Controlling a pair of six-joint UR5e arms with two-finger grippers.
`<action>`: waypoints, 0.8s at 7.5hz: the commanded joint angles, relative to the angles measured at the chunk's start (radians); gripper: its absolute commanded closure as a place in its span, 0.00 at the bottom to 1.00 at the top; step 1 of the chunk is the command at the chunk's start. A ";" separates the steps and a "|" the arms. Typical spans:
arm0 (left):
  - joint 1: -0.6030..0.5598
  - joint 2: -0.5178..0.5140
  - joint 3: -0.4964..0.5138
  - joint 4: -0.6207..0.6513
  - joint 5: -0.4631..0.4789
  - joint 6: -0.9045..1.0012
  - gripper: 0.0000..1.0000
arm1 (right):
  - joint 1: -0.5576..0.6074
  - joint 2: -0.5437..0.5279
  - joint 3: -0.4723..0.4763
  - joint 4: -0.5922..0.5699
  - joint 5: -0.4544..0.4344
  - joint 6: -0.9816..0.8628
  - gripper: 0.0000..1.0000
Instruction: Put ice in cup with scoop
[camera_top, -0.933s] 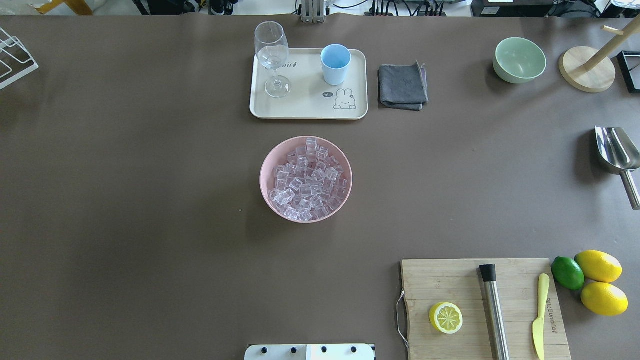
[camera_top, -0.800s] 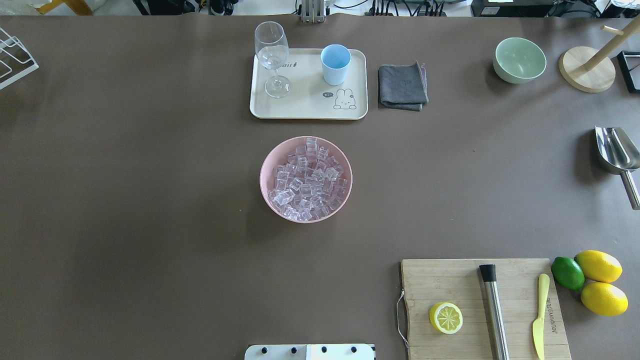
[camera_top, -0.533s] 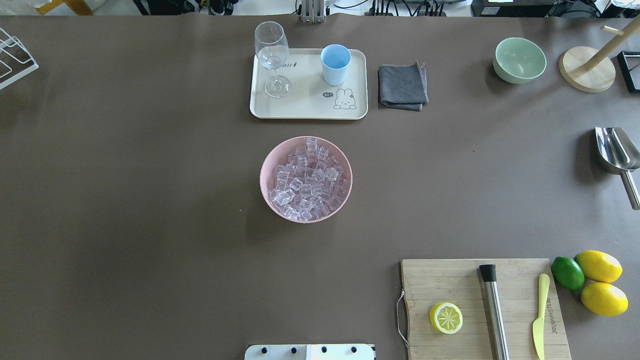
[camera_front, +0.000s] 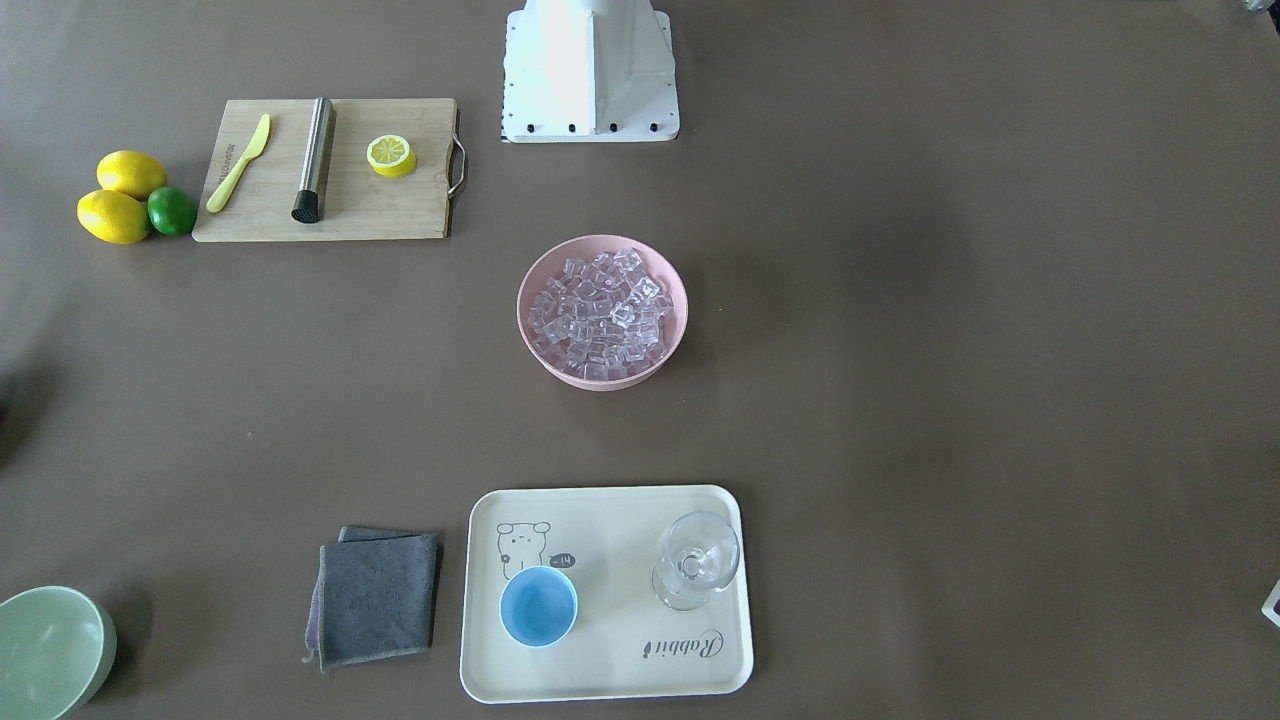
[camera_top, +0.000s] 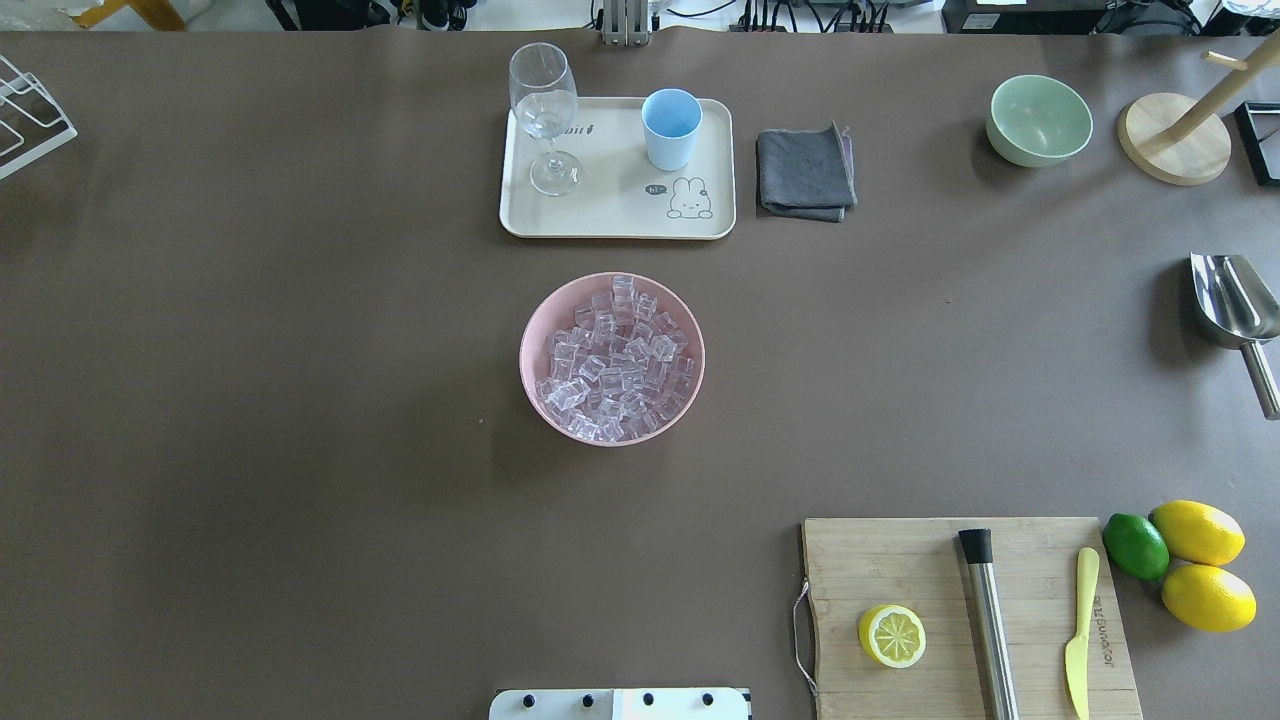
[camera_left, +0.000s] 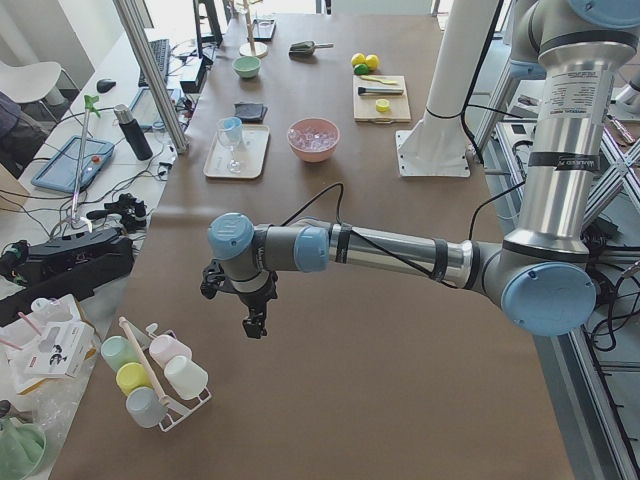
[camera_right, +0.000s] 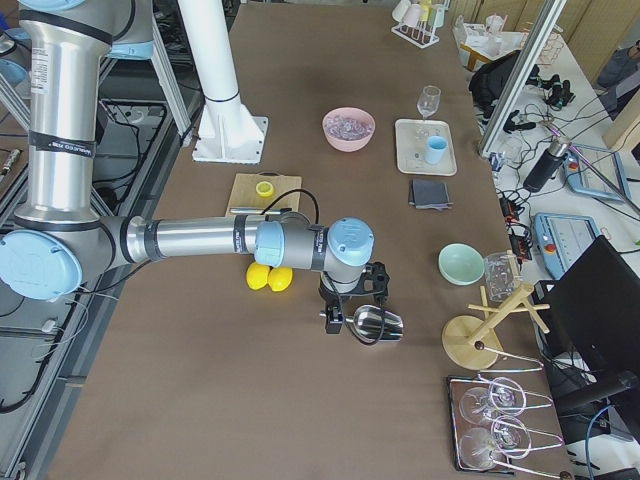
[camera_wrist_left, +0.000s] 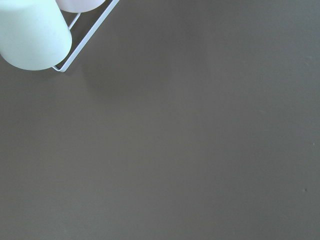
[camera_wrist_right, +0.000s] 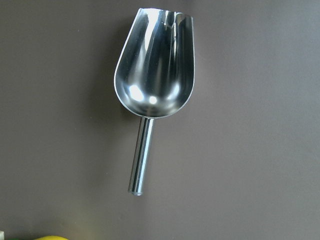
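The ice (camera_top: 615, 360) fills a pink bowl (camera_top: 530, 340) at mid-table. The light-blue cup (camera_top: 671, 128) stands empty on a cream tray (camera_top: 610, 215), beside a clear stemmed glass (camera_top: 545, 110). The silver scoop (camera_top: 1232, 300) lies at the table's right edge, and the right wrist view shows it (camera_wrist_right: 157, 70) from above, bowl away and handle toward the camera. My right gripper (camera_right: 335, 318) hangs just over the scoop (camera_right: 380, 323). My left gripper (camera_left: 248, 325) hovers over bare table at the far left. Only the side views show the grippers, so I cannot tell whether they are open or shut.
A cutting board (camera_top: 900, 570) at the front right holds a lemon half, a steel cylinder (camera_top: 990, 620) and a yellow knife (camera_top: 1078, 640). Lemons and a lime lie beside it. A green bowl (camera_top: 1040, 120), a grey cloth (camera_top: 805, 170) and a wooden stand (camera_top: 1175, 140) are at the back. A cup rack (camera_left: 150, 375) stands near the left gripper.
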 joint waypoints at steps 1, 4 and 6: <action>0.000 0.000 -0.006 0.002 -0.006 0.000 0.01 | 0.000 -0.003 -0.002 0.000 0.000 0.001 0.00; 0.021 -0.002 -0.067 0.000 -0.006 0.000 0.01 | 0.000 0.001 -0.010 0.000 0.000 0.001 0.00; 0.061 -0.002 -0.141 0.000 -0.006 0.000 0.01 | 0.000 -0.004 -0.019 0.001 0.006 0.001 0.00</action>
